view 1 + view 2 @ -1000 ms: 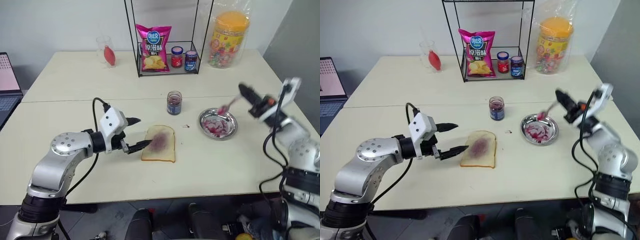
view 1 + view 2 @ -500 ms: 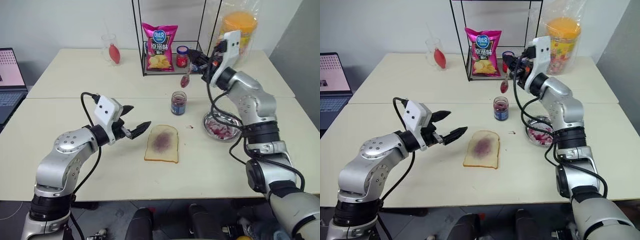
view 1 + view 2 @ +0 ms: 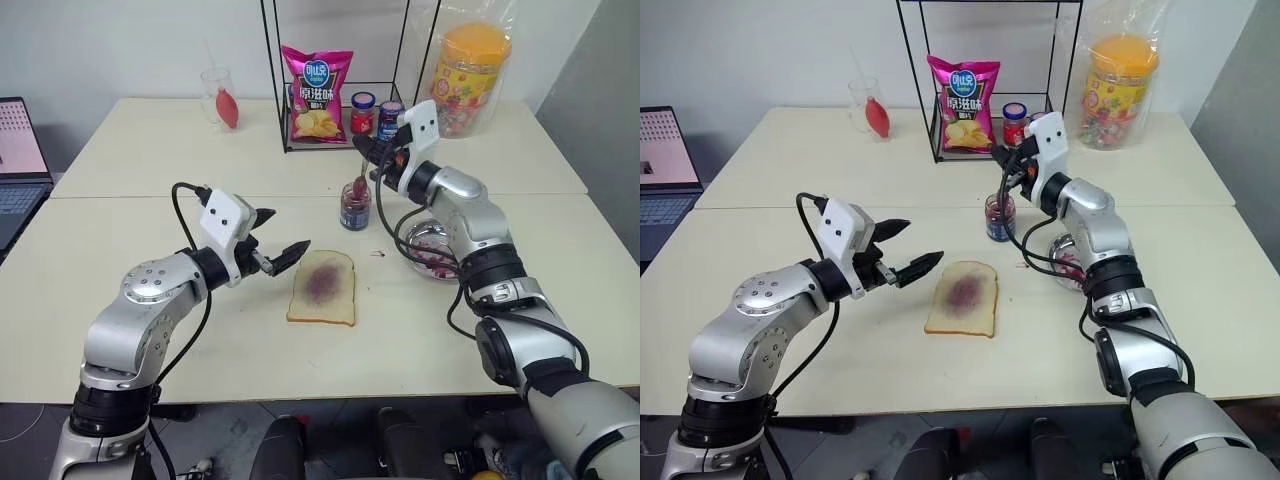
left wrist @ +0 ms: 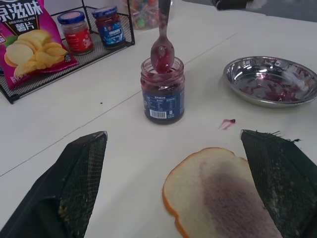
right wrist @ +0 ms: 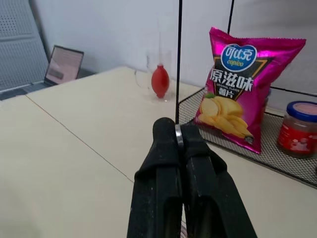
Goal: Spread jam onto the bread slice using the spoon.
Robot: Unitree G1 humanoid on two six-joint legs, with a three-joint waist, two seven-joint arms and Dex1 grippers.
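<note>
The spoon (image 4: 162,42) hangs nearly upright, handle up, long axis close to vertical, its stained bowl pointing down into the open mouth of the jam (image 4: 162,91) jar. The right gripper (image 3: 366,152) holds the handle's top above the jar, its fingers (image 5: 171,163) pressed together on the metal. The step in hand looks like loading the spoon: it should go straight down the jar's middle, clear of the glass rim, scoop a modest amount, then lift out level so nothing drips. In front of the jar, toward the robot, the bread slice (image 3: 322,288) lies flat with a purple smear at its centre. Left of the jar, just beside the slice's left edge, the left gripper (image 3: 276,247) hovers with fingers spread wide, holding nothing.
</note>
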